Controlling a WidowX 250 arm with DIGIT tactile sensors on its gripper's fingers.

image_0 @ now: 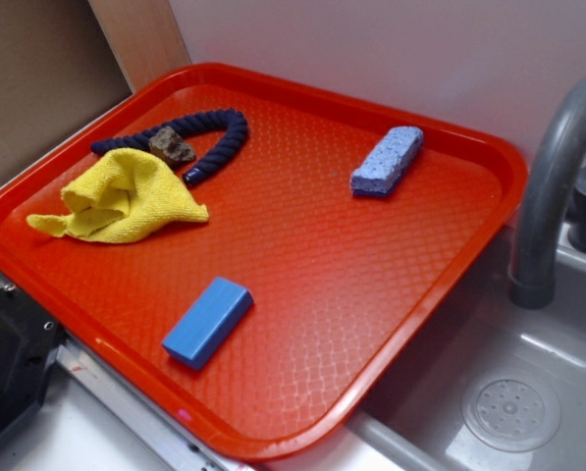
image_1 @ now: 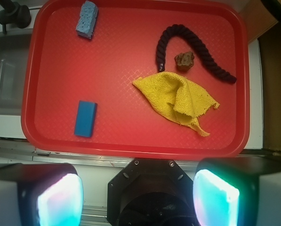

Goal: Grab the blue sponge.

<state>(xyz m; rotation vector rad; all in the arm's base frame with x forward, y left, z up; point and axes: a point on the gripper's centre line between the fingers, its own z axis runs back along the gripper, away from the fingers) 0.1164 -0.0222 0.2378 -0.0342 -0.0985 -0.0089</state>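
The blue sponge (image_0: pixel 387 159) (image_1: pixel 87 19) is a pale speckled bar lying flat near the far right corner of the red tray (image_0: pixel 302 392) (image_1: pixel 131 148). In the wrist view it lies at the tray's top left. My gripper (image_1: pixel 138 195) hangs high above the near side of the tray, off its edge, far from the sponge. Its two glowing pads (image_1: pixel 60 200) stand wide apart with nothing between them. The gripper itself does not show in the exterior view.
A smooth bright blue block (image_0: pixel 208 321) (image_1: pixel 85 118) lies near the tray's front. A crumpled yellow cloth (image_0: pixel 121 199) (image_1: pixel 178 100), a dark rope (image_0: pixel 214 142) (image_1: pixel 187 49) and a brown rock (image_0: pixel 171 147) (image_1: pixel 184 60) sit at the left. A grey faucet (image_0: pixel 553 186) and sink (image_0: pixel 508 402) border the tray's right.
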